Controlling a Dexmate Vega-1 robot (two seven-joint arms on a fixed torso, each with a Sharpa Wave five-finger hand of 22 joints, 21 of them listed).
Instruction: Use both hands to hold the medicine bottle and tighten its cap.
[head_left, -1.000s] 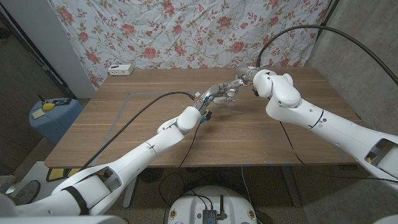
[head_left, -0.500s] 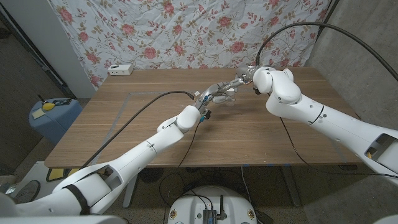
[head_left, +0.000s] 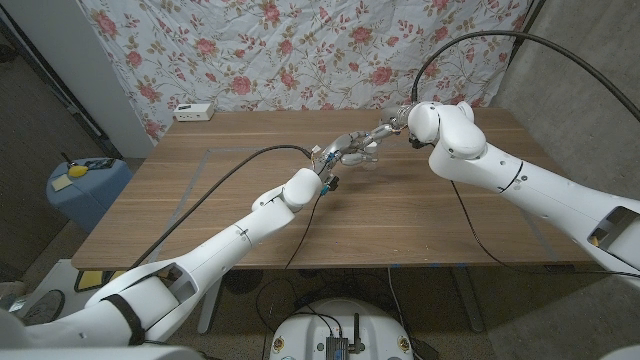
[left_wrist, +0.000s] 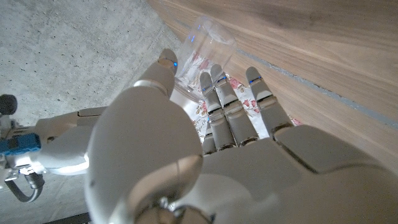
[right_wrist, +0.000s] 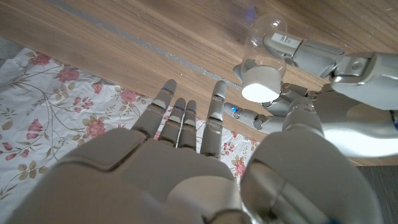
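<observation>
A: We are holding the clear medicine bottle (right_wrist: 264, 46) in our left hand (head_left: 345, 150), out over the far middle of the wooden table (head_left: 420, 215). In the right wrist view its fingers (right_wrist: 292, 45) are wrapping the clear body, and the white cap (right_wrist: 260, 84) is pointing toward our right hand (right_wrist: 186, 162).

B: And the right hand is holding nothing. Its fingers (right_wrist: 180, 118) are reaching out straight and apart, near the cap but not touching it as far as we can tell.

A: That is where we are running the risk. If we are closing on the cap off-centre, we are pushing the bottle sideways out of the left hand's grip instead of turning the cap.

B: The body looks smooth and clear, so we are guessing it is slippery. Twisting hard could be spinning the whole bottle inside the left fingers, and the cap would not be tightening at all.

A: In the left wrist view, the bottle (left_wrist: 202, 53) is sitting beyond the fingertips (left_wrist: 214, 78), so the hold may be shallow. We cannot tell how firm it is.

B: From up here, a drop is meaning a roll across the table.
</observation>
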